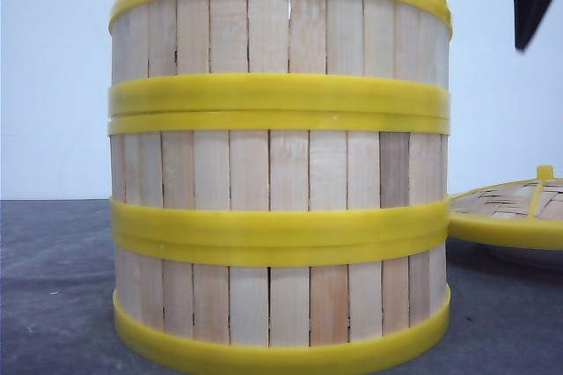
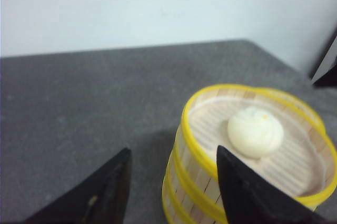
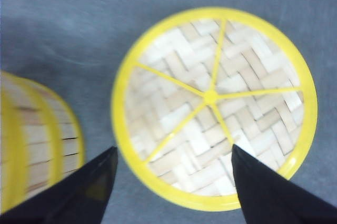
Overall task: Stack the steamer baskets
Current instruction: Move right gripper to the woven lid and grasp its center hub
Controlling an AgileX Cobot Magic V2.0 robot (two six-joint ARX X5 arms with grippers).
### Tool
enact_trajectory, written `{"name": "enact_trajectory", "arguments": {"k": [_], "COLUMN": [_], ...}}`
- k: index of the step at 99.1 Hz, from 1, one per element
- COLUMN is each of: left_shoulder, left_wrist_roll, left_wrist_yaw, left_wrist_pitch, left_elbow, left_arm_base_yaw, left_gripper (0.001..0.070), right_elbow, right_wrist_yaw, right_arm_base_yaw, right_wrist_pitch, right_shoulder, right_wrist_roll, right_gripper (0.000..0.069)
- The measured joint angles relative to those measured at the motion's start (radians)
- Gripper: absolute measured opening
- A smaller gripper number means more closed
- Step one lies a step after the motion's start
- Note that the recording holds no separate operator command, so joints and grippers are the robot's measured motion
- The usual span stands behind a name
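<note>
Steamer baskets (image 1: 280, 172): stacked three high on grey table (image 1: 53, 287).
Steamed bun (image 2: 255, 132): inside top basket.
Woven lid (image 3: 213, 105): beside stack.
Left gripper (image 2: 174, 190): spread, empty.
Right gripper (image 3: 174, 187): spread, above lid.

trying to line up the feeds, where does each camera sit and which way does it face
Front view: low at table level, facing forward, filled by the stack of steamer baskets, the lid to its right; a dark bit of arm top right.
Left wrist view: higher than the stack and off to its side, looking at a slant across the table to the wall, the bun in the top basket at lower right; left gripper open.
Right wrist view: straight down over the lid; right gripper open.
Shared: all three views show the stack; front and right wrist show the lid.
</note>
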Motion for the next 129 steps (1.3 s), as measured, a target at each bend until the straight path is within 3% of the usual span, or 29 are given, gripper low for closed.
{"name": "enact_trajectory", "arguments": {"k": [29, 52, 105, 129], "left_shoulder": [0.000, 0.000, 0.000, 0.000], "left_wrist_roll": [0.000, 0.000, 0.000, 0.000], "left_wrist_yaw": [0.000, 0.000, 0.000, 0.000], "left_wrist_pitch": [-0.006, -0.006, -0.007, -0.009], "left_elbow": [0.000, 0.000, 0.000, 0.000], "left_arm_base_yaw": [0.000, 0.000, 0.000, -0.001], "left_gripper": [0.0305, 0.0305, 0.0305, 0.0305], "right_elbow": [0.000, 0.000, 0.000, 0.000], "right_wrist_yaw": [-0.016, 0.010, 0.041, 0.044], "right_arm_base_yaw": [-0.026, -0.027, -0.039, -0.042], "right_wrist_pitch": [0.036, 0.087, 0.129, 0.149], "right_shoulder": [0.171, 0.230, 0.327, 0.334], "right_wrist_roll": [-0.001, -0.002, -0.001, -0.001], "right_gripper": [0.0423, 0.0311, 0.0297, 0.0259]}}
